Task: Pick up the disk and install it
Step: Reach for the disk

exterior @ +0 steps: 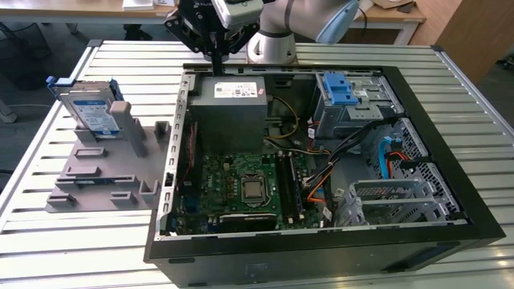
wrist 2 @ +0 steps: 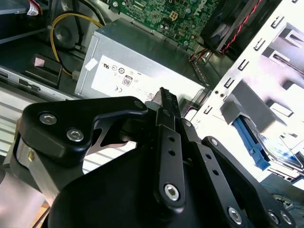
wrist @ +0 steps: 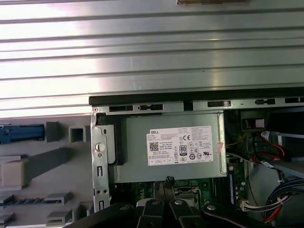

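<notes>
Presently, items as they stand across the exterior view, left to right.

1. The disk point(exterior: 90, 111): at the far left, outside the computer case point(exterior: 321, 256). It stands on edge in a grey fixture point(exterior: 88, 180) on the slatted table point(exterior: 72, 247), in its blue carrier, with the labelled face showing. A grey post just in front props it. Its flat plane is near upright, not lying flat.

2. Gripper point(exterior: 216, 60): at the rear rim of the case, hanging over the power supply point(exterior: 233, 99). The fingers are drawn together into one thin black tip and nothing is clamped between them.

3. Relation: the disk lies to the exterior view's left of the gripper, well apart from it, with the case's side wall between the two. By judgement, the disk is not yet picked up.

4. Drive cage with blue latch point(exterior: 343, 90): right of the power supply, inside the case.
</notes>
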Motion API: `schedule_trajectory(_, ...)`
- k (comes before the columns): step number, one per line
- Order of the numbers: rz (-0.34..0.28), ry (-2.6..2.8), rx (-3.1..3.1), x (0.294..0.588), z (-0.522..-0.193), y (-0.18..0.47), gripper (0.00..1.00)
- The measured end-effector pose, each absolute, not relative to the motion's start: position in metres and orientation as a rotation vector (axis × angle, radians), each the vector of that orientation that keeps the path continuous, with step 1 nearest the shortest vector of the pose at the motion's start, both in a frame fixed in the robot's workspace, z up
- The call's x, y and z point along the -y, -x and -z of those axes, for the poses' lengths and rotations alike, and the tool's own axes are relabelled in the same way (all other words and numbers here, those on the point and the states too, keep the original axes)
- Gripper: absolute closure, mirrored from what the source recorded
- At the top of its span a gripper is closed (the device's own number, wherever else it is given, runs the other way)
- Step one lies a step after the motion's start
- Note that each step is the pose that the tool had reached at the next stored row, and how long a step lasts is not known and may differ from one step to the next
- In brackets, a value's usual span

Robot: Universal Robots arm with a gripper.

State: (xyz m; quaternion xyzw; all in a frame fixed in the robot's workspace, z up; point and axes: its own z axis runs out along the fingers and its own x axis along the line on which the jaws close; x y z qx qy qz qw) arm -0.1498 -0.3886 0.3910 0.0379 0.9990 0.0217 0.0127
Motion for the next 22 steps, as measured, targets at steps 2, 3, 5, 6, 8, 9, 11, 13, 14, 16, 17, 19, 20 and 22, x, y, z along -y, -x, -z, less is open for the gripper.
schedule_trajectory(2,-0.068,-0.118,-3.113,0.389,-0.391,0.150,0.89)
schedule_trajectory(3,-0.068,-0.118,-3.113,0.389,-0.391,0.150,0.89)
schedule_trajectory(5,-0.068,-0.118,-3.113,0.388,-0.391,0.151,0.89)
schedule_trajectory(6,-0.068,-0.118,-3.113,0.388,-0.391,0.152,0.89)
schedule_trajectory(8,-0.068,-0.118,-3.113,0.387,-0.391,0.154,0.89)
schedule_trajectory(9,-0.068,-0.118,-3.113,0.387,-0.391,0.155,0.89)
schedule_trajectory(11,-0.068,-0.118,-3.113,0.386,-0.391,0.156,0.89)
schedule_trajectory(13,-0.068,-0.118,-3.113,0.386,-0.391,0.158,0.89)
schedule_trajectory(14,-0.068,-0.118,-3.113,0.386,-0.391,0.159,0.89)
schedule_trajectory(16,-0.068,-0.118,-3.113,0.386,-0.391,0.161,0.89)
schedule_trajectory(17,-0.068,-0.118,-3.113,0.386,-0.391,0.162,0.89)
schedule_trajectory(19,-0.068,-0.118,-3.113,0.386,-0.391,0.164,0.89)
schedule_trajectory(20,-0.068,-0.118,-3.113,0.386,-0.390,0.164,0.89)
schedule_trajectory(22,-0.067,-0.118,-3.113,0.386,-0.390,0.165,0.89)
